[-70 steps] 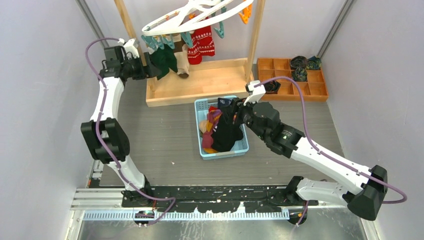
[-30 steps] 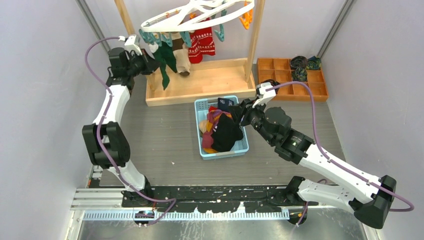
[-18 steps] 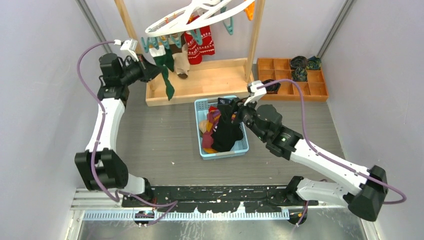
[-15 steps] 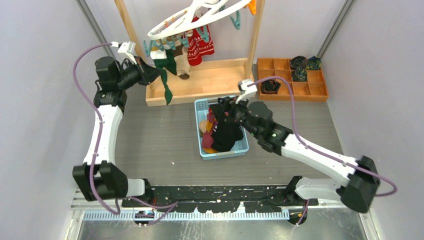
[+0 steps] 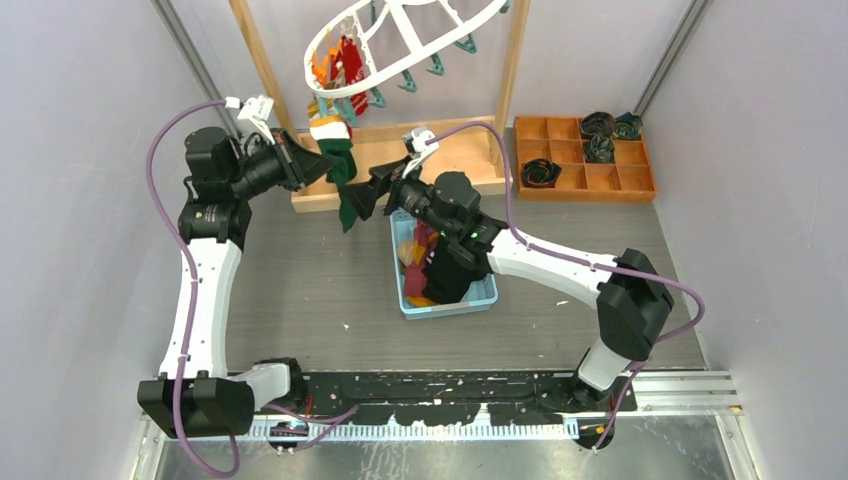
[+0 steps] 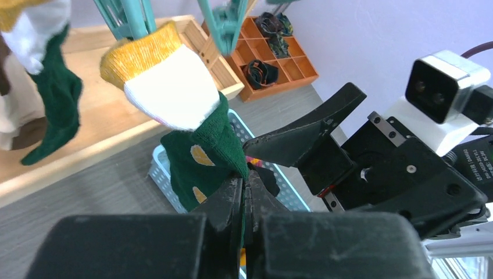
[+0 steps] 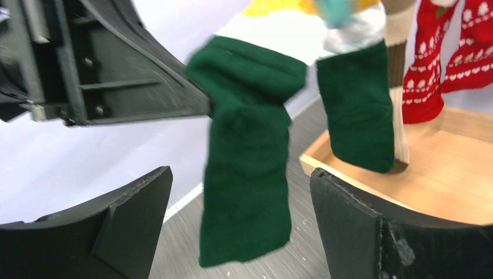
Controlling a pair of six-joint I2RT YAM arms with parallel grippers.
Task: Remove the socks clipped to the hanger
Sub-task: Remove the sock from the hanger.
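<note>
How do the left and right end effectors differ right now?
The left end effector is shut, pinching the dark green sock; the right end effector is open and holds nothing. The left approaches from the sock's left, the right from its right. Both face that sock.
</note>
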